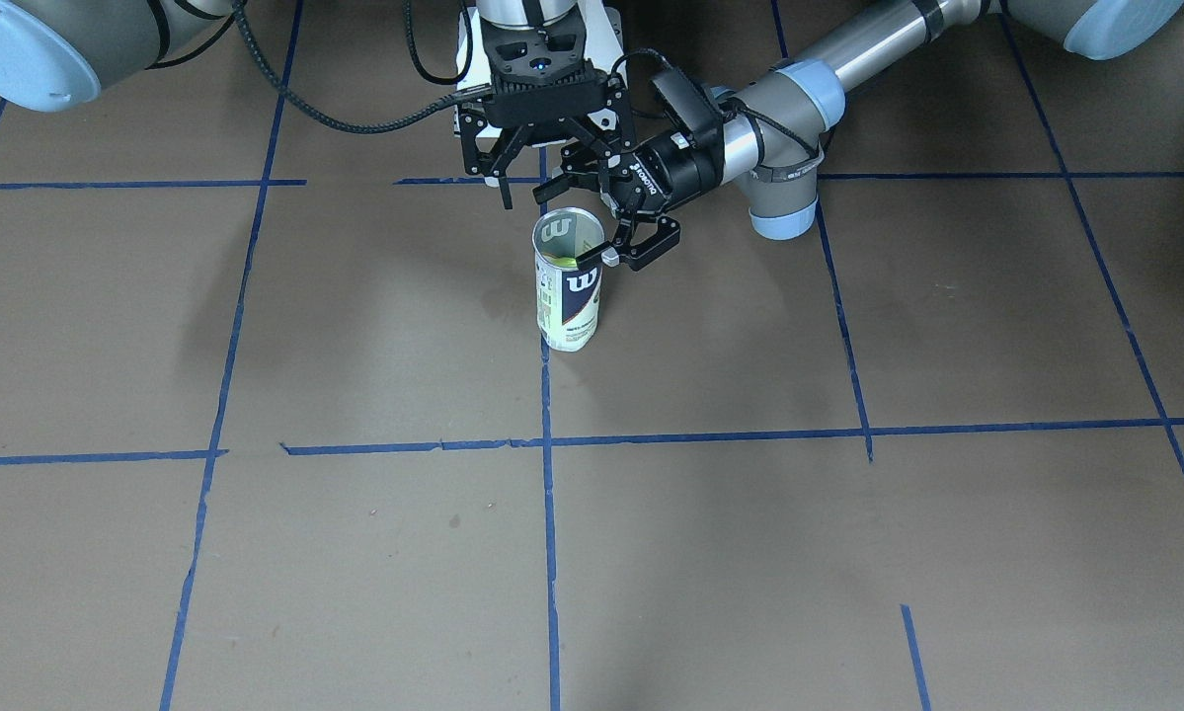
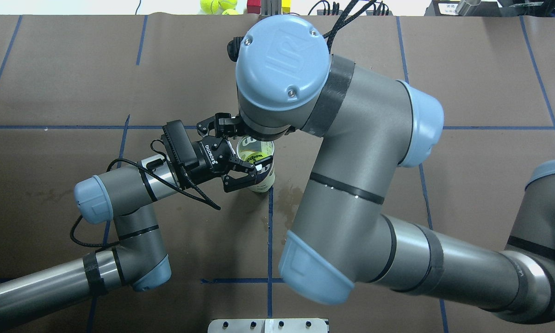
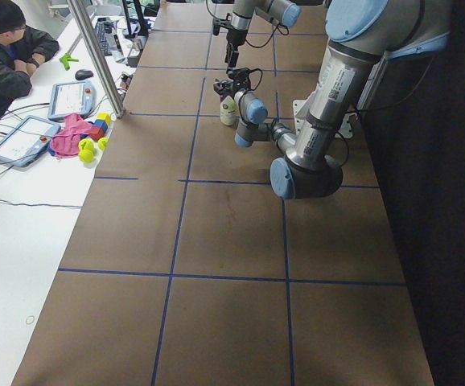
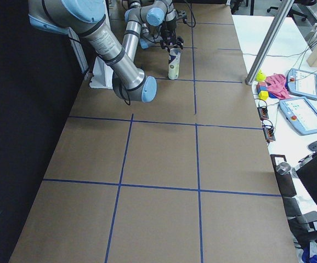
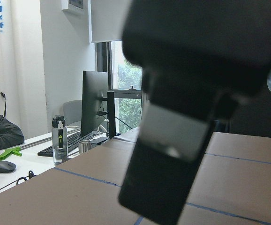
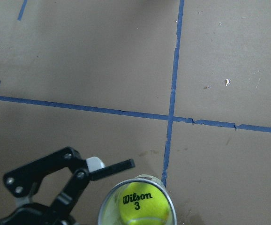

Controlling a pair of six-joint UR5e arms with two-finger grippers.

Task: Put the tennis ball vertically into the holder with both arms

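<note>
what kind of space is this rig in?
Likely a robotics lab or office workspace: a brown table gridded with blue tape, an operator seated at a side desk with teach pendants, and a monitor by a window.

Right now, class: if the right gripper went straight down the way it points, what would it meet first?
Most likely the left gripper: the right gripper hangs open just above it, so it would meet that before the holder's rim or the tennis ball inside. Exact alignment is unclear.
</note>
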